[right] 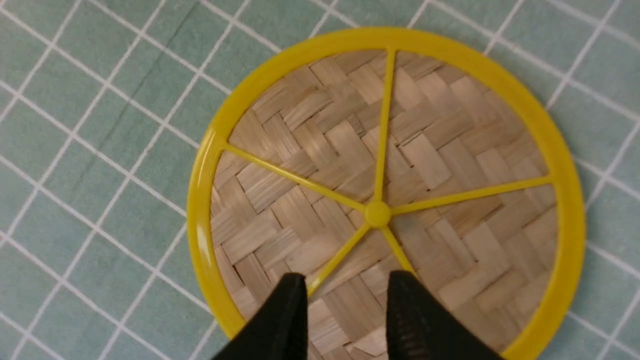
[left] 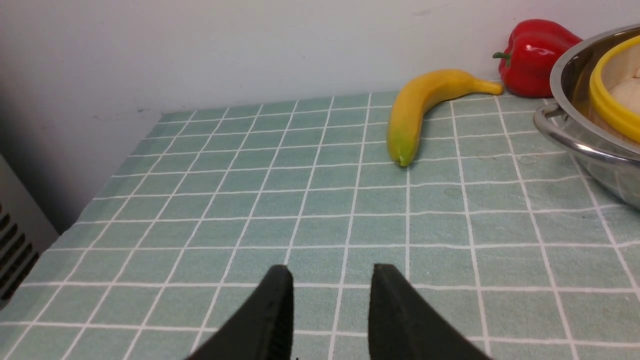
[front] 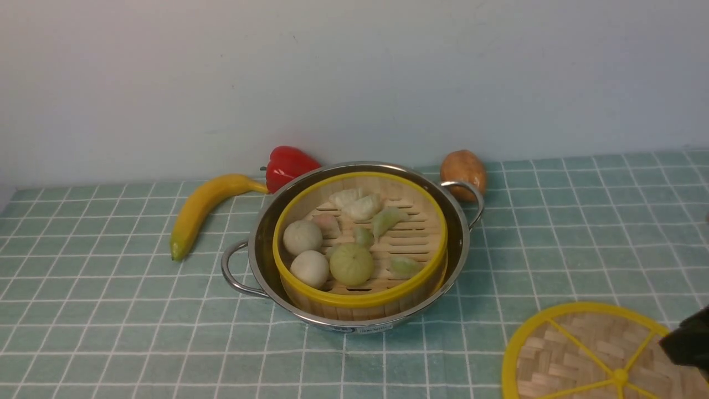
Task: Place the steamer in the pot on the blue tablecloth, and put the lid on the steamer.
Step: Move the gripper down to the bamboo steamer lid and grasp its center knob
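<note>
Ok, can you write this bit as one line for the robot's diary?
steamer: in pot | lid: flat on tablecloth | right gripper: open over lid | left gripper: open, empty

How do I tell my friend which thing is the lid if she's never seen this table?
Find the shiny steel pot in the middle of the blue checked tablecloth. The lid lies flat on the cloth nearer the robot, off to its right. Unlike the deep steamer holding buns inside the pot, it is a flat woven disc with yellow spokes meeting at a knob.
</note>
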You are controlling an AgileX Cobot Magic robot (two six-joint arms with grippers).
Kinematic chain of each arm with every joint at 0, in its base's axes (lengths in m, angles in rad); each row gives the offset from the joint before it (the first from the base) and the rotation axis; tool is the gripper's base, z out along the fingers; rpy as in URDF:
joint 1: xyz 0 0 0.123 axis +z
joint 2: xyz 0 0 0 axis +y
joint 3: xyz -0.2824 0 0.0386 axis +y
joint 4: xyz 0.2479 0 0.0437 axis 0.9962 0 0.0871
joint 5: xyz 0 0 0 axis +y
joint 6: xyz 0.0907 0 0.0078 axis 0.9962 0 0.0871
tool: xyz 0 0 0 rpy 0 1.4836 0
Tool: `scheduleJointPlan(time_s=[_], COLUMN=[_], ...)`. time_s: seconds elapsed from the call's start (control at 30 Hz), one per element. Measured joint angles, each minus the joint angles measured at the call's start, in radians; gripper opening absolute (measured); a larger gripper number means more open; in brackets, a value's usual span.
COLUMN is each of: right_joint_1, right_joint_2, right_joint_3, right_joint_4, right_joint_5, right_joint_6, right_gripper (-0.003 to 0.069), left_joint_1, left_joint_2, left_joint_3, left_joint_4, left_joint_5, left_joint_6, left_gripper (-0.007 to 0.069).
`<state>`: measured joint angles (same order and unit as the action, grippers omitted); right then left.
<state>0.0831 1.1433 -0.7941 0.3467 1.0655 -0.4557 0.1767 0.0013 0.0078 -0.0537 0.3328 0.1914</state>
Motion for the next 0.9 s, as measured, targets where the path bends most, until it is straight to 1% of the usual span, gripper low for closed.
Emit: scheduleJointPlan(time_s=[0.13,0.23,0.33,0.37,0.43,0.47,0.53,0.57,0.63,0.9], right_joint_1=[0.000,0.012,0.086,0.092,0.182,0.206,0.223,0.251,0.265,0.268], right_joint_2=[0.103,0.158,0.233,0.237,0.298,0.316,0.330,0.358,0.383,0.463], right_joint_3=[-0.026,-0.038,-0.055,-0.056,-0.073,-0.078,-0.081,-0.086,-0.088,-0.088], right_joint_4=[0.003,-0.014,-0.084,-0.090,-0.196,-0.236,-0.266,-0.319,-0.347,-0.373], right_joint_5=[-0.003,-0.003,-0.005,-0.005,-0.010,-0.012,-0.015,-0.018,-0.025,-0.097], right_joint_6=[0.089,0.126,0.166,0.172,0.244,0.268,0.291,0.334,0.360,0.374], right_gripper=[0.0264,0.0283,0.0310,0.0312,0.0321,0.0321,0.0321,0.0321,0.0321,0.0321], left_joint_1=[0.000,0.000,0.000,0.000,0.000,0.000,0.000,0.000,0.000,0.000], left_joint_2=[0.000,0.000,0.000,0.000,0.000,0.000,0.000,0.000,0.000,0.000], left_joint_3=[0.000,0.000,0.000,0.000,0.000,0.000,0.000,0.000,0.000,0.000], left_joint_4=[0.000,0.000,0.000,0.000,0.000,0.000,0.000,0.000,0.000,0.000], left_joint_5=[0.000,0.000,0.000,0.000,0.000,0.000,0.000,0.000,0.000,0.000], left_joint_6=[0.000,0.000,0.000,0.000,0.000,0.000,0.000,0.000,0.000,0.000], left_gripper=[0.0219,0.0223,0.0232,0.0232,0.0234,0.0239,0.0241,0.0242,0.0243,0.0243])
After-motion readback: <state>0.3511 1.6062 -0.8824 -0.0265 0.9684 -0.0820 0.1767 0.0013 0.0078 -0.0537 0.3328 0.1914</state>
